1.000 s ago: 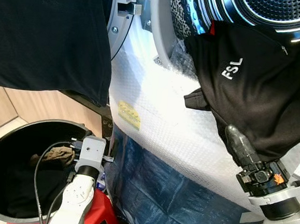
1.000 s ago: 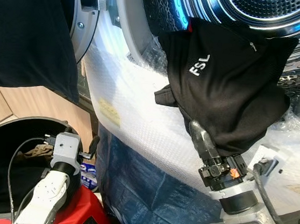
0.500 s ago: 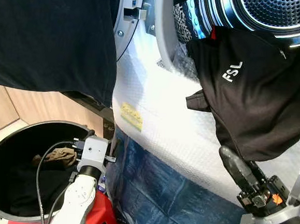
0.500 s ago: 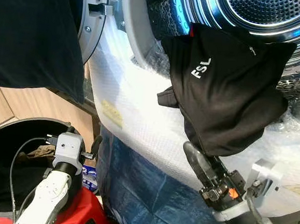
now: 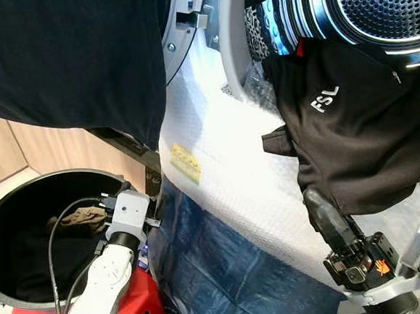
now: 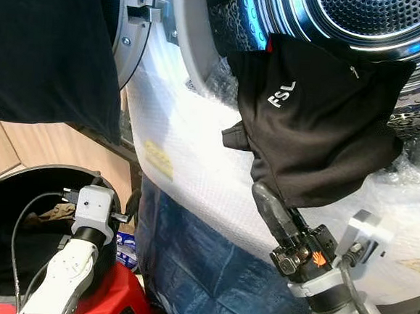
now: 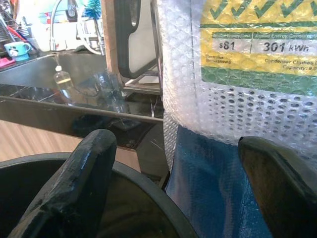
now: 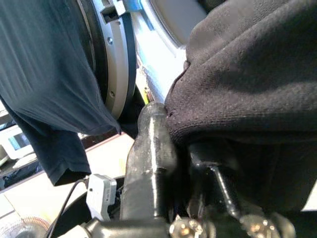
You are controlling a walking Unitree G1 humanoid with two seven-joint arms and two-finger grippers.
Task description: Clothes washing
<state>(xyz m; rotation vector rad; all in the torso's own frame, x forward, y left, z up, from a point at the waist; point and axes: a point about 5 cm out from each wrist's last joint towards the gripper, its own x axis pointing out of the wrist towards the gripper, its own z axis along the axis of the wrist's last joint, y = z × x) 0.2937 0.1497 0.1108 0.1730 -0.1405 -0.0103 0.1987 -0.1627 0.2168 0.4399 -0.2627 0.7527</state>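
A black garment [image 5: 357, 132] with white "FSL" lettering hangs out of the washer drum [image 5: 385, 14] and down the machine's front. My right gripper [image 5: 317, 205] points up at the garment's lower hem and touches it. In the right wrist view the dark fabric [image 8: 247, 74] drapes over part of that gripper. My left gripper [image 7: 173, 148] is open and holds nothing. It hovers above the rim of a black laundry basket [image 5: 2, 206] at lower left. The basket holds dark clothes and a tan cloth [image 5: 81, 218].
A large dark garment [image 5: 66, 44] hangs over the open washer door [image 5: 182, 24] at upper left. Bubble wrap [image 5: 224, 158] and a blue sheet [image 5: 222, 274] cover the machine's front. A red object [image 5: 136, 307] sits beside the basket, with wooden panelling [image 5: 50, 148] behind.
The right gripper has shifted and turned slightly, staying against the hem. The left arm has stayed put.
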